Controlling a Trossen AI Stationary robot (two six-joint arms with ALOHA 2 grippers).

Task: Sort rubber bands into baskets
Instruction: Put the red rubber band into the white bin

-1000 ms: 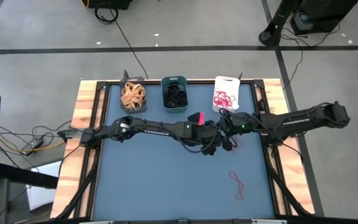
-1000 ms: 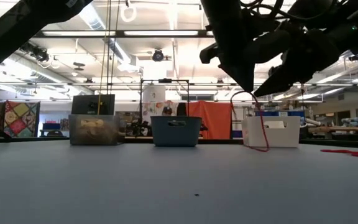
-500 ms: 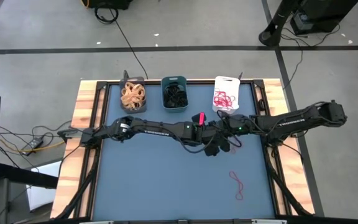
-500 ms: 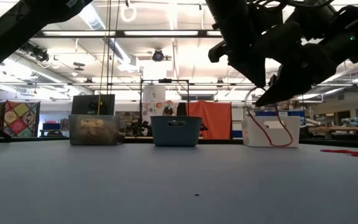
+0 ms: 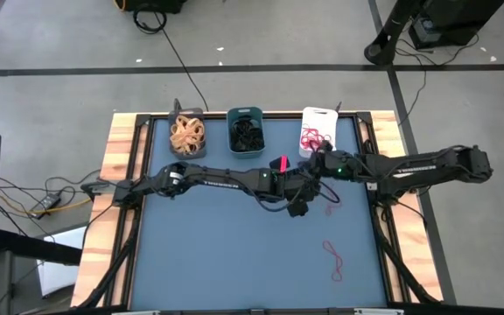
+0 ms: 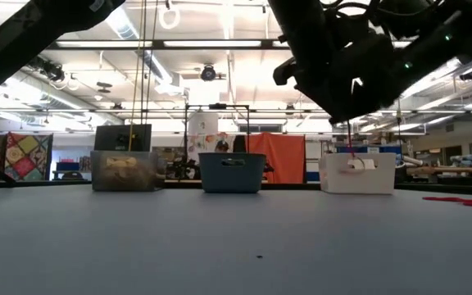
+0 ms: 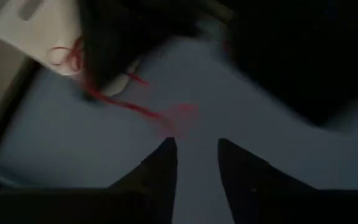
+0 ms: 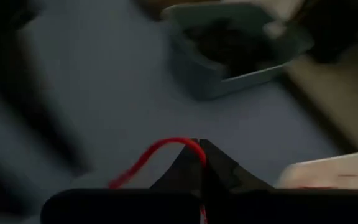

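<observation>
Red rubber band [image 8: 166,149]: pinched in my right tool [image 8: 201,163], whose tips are clenched on the loop. This tool hangs above the worktop [image 5: 234,254] just beside the white basket [image 5: 318,131], which contains more red bands. My left tool [image 7: 194,162] hangs close by, its fingers [image 7: 160,168] parted and grasping nothing. The teal-blue basket [image 5: 246,129] contains black bands; the see-through basket [image 5: 186,133] contains tan bands. Two further red bands lie on the worktop, well apart from the baskets.
</observation>
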